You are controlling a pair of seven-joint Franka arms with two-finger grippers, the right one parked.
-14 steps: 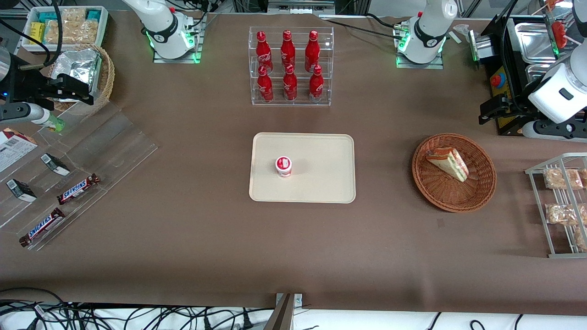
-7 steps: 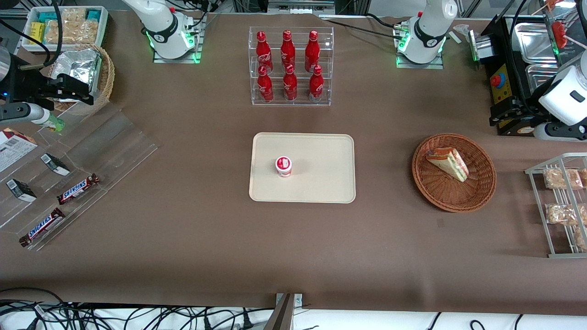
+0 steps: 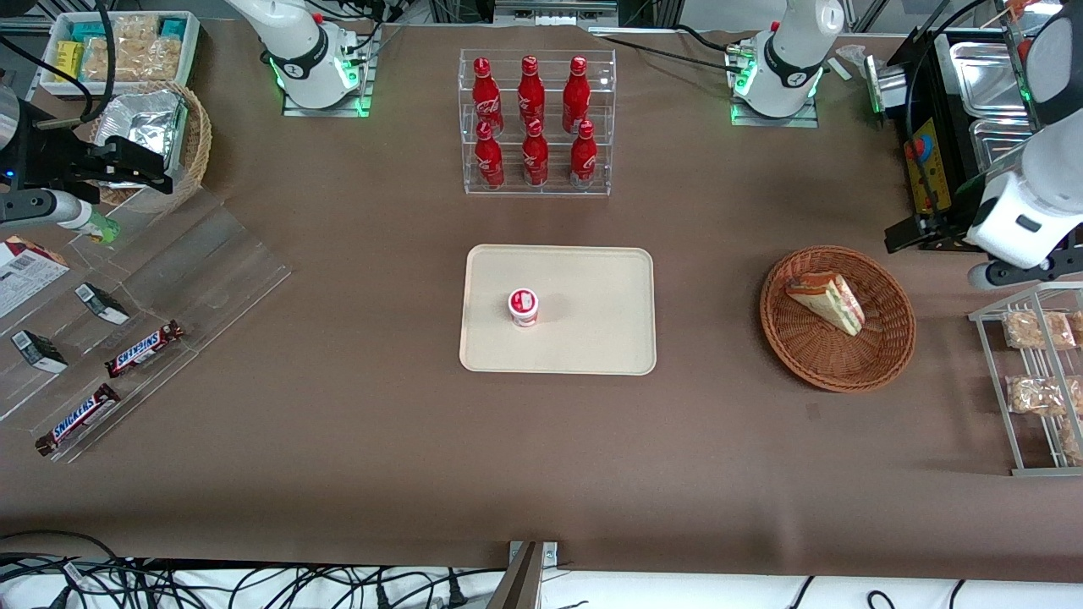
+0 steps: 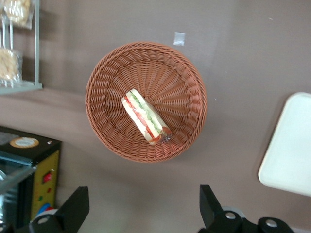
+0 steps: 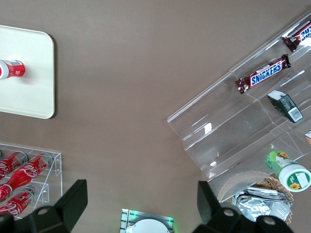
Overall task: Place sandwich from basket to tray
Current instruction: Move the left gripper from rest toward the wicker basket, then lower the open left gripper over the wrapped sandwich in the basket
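The sandwich, a wrapped wedge with red and green filling, lies in the round reddish-brown wicker basket toward the working arm's end of the table. In the left wrist view the sandwich lies near the middle of the basket. My left gripper hangs open and empty above the table, beside the basket and a little farther from the front camera; in the wrist view the gripper has its jaws wide apart. The cream tray lies mid-table, and its corner shows in the wrist view.
A small red-and-white cup stands on the tray. A wire rack with snack packs stands beside the basket. A black machine with a red button is close to the gripper. A clear rack of red bottles stands farther back.
The left arm's wrist has swung nearer to the front camera, toward the wire rack, and the gripper now sits closer to the basket. The sandwich and basket have not moved.
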